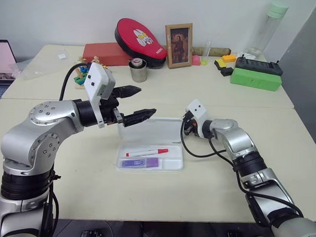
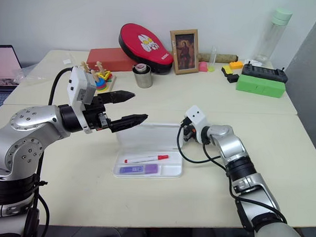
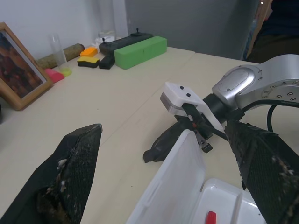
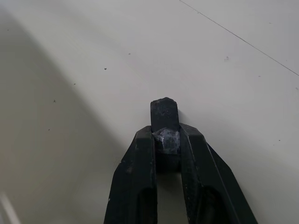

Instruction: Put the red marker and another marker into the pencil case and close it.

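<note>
Left end effector level (fingers spread), right end effector pinching small dark block

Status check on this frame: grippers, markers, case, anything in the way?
Left gripper open, above raised lid. Right gripper shut on small dark block behind the case. Red marker and purple marker both in the case; lid not yet closed.

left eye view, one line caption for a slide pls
Both markers lie in the open pencil case; the open left gripper hovers above, the right gripper behind the lid.
</note>
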Tool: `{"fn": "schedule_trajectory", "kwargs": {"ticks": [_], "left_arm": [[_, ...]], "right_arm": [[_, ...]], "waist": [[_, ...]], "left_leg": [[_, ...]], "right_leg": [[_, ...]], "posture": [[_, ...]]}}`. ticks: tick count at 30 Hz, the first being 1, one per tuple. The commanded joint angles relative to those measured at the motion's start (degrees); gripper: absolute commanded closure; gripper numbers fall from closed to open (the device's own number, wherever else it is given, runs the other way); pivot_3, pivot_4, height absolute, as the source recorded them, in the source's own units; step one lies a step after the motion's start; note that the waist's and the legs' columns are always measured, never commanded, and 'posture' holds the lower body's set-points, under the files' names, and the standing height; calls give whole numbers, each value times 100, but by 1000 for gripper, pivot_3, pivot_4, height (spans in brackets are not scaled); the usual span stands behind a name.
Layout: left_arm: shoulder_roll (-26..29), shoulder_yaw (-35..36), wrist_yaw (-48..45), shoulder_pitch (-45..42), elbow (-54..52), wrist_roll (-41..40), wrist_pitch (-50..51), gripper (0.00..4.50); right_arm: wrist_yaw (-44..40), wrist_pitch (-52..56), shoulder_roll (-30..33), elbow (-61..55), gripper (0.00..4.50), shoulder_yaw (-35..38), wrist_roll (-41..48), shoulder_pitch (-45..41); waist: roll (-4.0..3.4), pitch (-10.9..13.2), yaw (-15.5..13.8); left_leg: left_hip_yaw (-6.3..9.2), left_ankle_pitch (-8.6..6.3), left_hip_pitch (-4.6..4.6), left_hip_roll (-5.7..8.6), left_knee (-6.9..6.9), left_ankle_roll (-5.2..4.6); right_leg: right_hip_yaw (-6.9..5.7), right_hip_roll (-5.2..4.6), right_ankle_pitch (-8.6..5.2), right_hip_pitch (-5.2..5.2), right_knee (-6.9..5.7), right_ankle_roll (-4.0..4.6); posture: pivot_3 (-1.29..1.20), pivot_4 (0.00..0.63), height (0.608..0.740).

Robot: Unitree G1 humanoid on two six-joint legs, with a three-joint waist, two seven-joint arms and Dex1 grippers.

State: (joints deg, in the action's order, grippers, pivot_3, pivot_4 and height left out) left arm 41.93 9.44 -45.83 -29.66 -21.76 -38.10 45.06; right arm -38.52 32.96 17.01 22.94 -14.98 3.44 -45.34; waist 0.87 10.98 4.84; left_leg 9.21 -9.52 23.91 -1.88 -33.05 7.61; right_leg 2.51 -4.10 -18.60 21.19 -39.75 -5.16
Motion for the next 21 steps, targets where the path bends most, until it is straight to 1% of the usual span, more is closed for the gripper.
{"fn": "schedule_trajectory", "kwargs": {"ticks": [1,4,6,10,12,15,18,21], "left_arm": [[74,50,-79,-81,27,14,-197,0],[166,-68,-299,-80,77,46,-278,0],[347,-132,-607,5,49,55,-350,0],[791,-104,-1250,232,-110,-250,-201,0],[1112,-129,-1673,486,-244,-296,-229,0],[1342,-246,-1983,763,-256,-79,-532,0],[1461,-350,-2129,967,-232,144,-778,0],[1430,-379,-2119,994,-224,200,-863,0]], "right_arm": [[144,-100,137,-54,4178,397,32,-149],[57,-329,397,-227,4178,915,290,-340],[-307,-525,674,-565,4178,1166,529,-337],[-1281,-326,1098,-1655,4178,1346,1263,-18],[-1990,32,1401,-2669,4178,1155,1811,399],[-2448,521,1644,-3783,4178,715,2282,844],[-2507,758,1663,-4309,4178,134,2276,1117],[-2421,562,1731,-4202,4178,-471,1772,1271]], "waist": [[0,0,-1],[-1,1,-4],[-1,1,-4],[-2,1,-2],[-2,1,27],[-5,3,21],[-5,3,14],[-4,3,-18]], "left_leg": [[0,0,1,0,0,0],[0,0,3,1,1,0],[-1,0,5,1,1,0],[-1,-1,7,1,12,-1],[-2,-1,7,0,18,-1],[-3,-4,6,-1,25,-5],[-3,-4,6,0,18,-6],[-2,-3,3,0,13,-5]], "right_leg": [[0,0,0,1,0,0],[0,0,0,2,2,0],[0,0,0,4,2,0],[0,0,-1,6,14,1],[0,0,-2,6,22,2],[2,0,-7,2,31,4],[1,0,-6,5,20,5],[1,0,-6,3,15,4]], "posture": [[0,150,740],[0,150,740],[0,150,740],[0,150,740],[0,150,740],[0,150,740],[0,150,740],[0,150,740]]}}
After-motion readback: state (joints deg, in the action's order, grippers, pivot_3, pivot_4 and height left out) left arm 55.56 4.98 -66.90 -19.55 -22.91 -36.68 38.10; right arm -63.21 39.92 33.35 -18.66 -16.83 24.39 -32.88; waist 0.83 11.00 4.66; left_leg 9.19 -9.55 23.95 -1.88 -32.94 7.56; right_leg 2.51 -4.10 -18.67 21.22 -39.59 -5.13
